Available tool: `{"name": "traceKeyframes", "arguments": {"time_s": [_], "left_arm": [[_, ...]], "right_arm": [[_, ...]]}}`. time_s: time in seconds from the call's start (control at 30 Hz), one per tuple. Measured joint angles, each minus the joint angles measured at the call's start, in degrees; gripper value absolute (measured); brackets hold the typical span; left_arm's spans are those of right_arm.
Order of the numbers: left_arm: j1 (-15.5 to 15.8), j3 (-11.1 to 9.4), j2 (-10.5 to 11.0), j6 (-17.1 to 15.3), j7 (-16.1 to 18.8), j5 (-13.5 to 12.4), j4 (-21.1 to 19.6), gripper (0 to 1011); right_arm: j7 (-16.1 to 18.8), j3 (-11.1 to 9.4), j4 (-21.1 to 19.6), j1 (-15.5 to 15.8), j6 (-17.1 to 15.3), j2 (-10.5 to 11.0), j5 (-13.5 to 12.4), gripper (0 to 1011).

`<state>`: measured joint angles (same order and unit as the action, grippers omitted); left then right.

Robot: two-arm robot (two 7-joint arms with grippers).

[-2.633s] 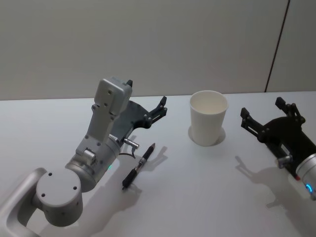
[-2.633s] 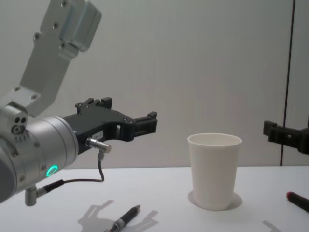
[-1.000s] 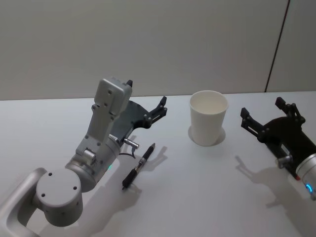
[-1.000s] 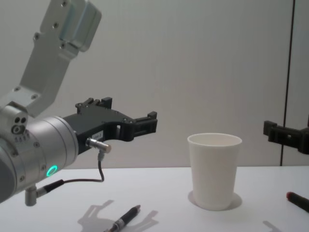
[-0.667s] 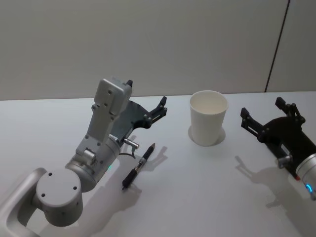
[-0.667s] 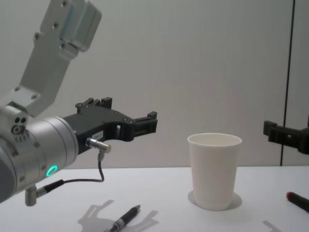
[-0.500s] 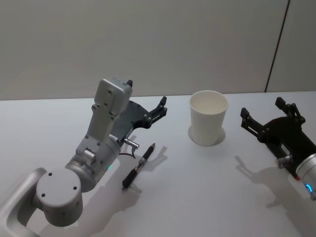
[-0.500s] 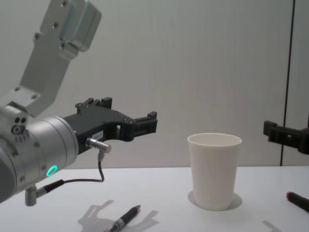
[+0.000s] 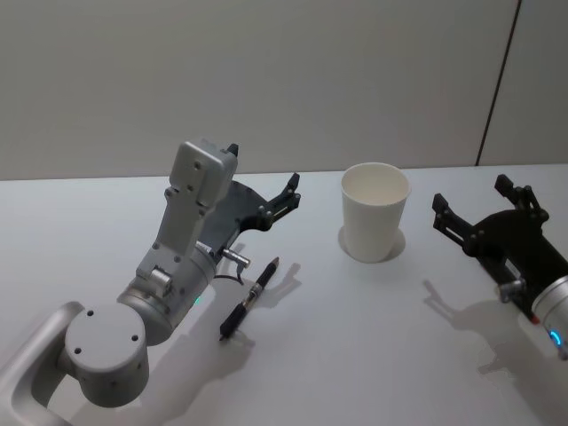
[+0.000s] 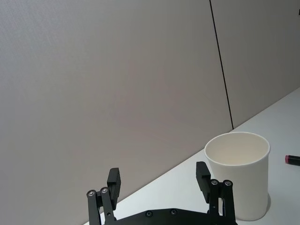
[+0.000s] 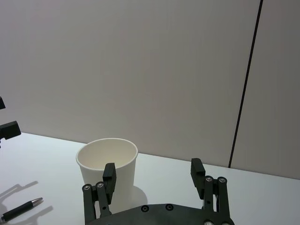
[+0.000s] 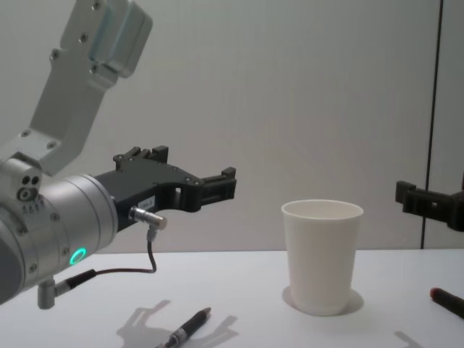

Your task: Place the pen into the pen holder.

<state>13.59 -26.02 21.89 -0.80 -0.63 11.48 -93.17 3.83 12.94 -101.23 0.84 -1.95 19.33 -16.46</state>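
Observation:
A black pen (image 9: 250, 300) lies flat on the white table (image 9: 355, 355), pointing diagonally toward the back right; it also shows low in the chest view (image 12: 187, 328) and in the right wrist view (image 11: 18, 209). The pen holder (image 9: 374, 211), a plain white paper cup, stands upright and empty at the back centre (image 12: 322, 257) (image 10: 239, 176) (image 11: 107, 171). My left gripper (image 9: 263, 167) hangs open in the air above and behind the pen, holding nothing (image 12: 196, 172) (image 10: 158, 173). To the right of the cup, my right gripper (image 9: 472, 195) is open and empty (image 11: 153, 168).
A dark marker with a red end (image 12: 446, 301) lies on the table at the far right, near my right arm (image 10: 293, 159). A grey wall stands behind the table's back edge. Bare tabletop lies between the pen and the cup.

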Motion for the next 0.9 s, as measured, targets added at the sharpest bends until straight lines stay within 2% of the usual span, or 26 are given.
{"name": "traceKeyframes", "arguments": {"time_s": [0.5, 0.73, 0.9], "left_arm": [[0.00, 0.00, 0.00, 0.00, 0.00, 0.00, 0.00, 1001], [0.00, 0.00, 0.00, 0.00, 0.00, 0.00, 0.00, 1001], [0.00, 0.00, 0.00, 0.00, 0.00, 0.00, 0.00, 1001]], "right_arm": [[0.05, 0.07, 0.01, -0.36, -0.66, -0.25, 0.24, 1001], [0.13, 0.20, 0.10, -2.00, -5.01, -1.07, 0.89, 1001], [0.52, 0.08, 0.06, -4.58, -11.82, -1.86, 1.29, 1002]]}}
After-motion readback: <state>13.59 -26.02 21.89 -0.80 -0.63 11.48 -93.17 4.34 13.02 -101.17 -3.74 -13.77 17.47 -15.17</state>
